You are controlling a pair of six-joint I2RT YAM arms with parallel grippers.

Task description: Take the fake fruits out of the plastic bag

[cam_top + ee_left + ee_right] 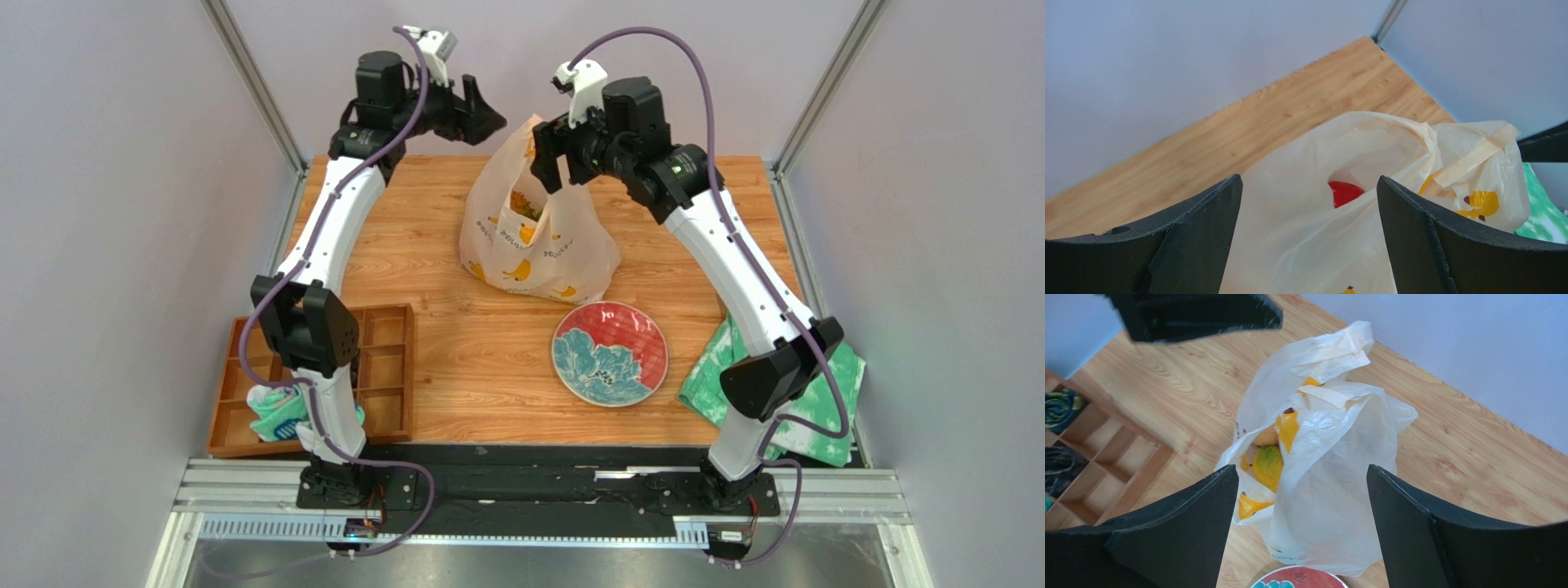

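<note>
The plastic bag (536,239), white with printed bananas, stands on the wooden table at the back centre with its mouth up. In the right wrist view the bag (1333,478) gapes, and a yellow-green mango (1267,467) and an orange fruit (1265,437) show inside. In the left wrist view a red bell pepper (1345,192) shows through the bag (1309,245) mouth. My left gripper (487,118) is open and empty, above and left of the bag top. My right gripper (547,157) is open and empty, right over the bag's top. Other fruits are hidden.
A red and teal flowered plate (610,353) lies in front of the bag. A wooden divided tray (383,368) with a cloth in it sits at the front left. A green-and-white cloth (718,374) lies at the right edge. Walls close the back.
</note>
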